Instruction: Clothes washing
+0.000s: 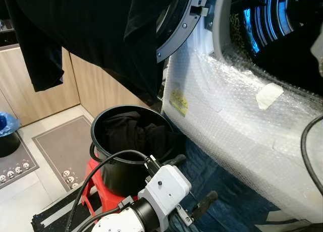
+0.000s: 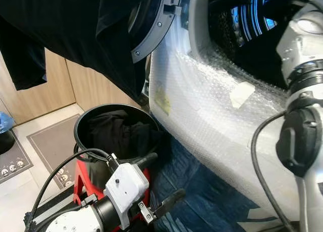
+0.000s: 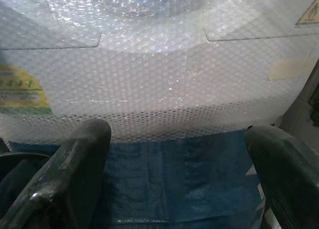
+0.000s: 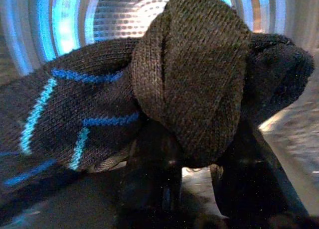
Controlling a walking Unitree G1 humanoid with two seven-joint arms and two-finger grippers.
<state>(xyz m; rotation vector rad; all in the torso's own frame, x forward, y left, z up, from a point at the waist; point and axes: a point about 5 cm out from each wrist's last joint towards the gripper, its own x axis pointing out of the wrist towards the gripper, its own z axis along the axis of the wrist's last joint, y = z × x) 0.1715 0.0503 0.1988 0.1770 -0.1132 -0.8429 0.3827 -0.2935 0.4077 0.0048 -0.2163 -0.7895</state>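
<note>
Bucket (image 1: 108, 156) holding dark clothes (image 1: 133, 133), drum (image 4: 124, 12)

Pale wooden cabinet doors (image 1: 48, 93) are lining the back wall, while a grey mat (image 1: 65, 146) is lying on the light floor (image 1: 20, 201) beside a skull-patterned mat (image 1: 15, 169).

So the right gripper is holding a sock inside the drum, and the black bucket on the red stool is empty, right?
Not quite: the black bucket on the red stool holds dark clothes, as the left eye view shows. The right gripper does hold a sock inside the drum.
</note>
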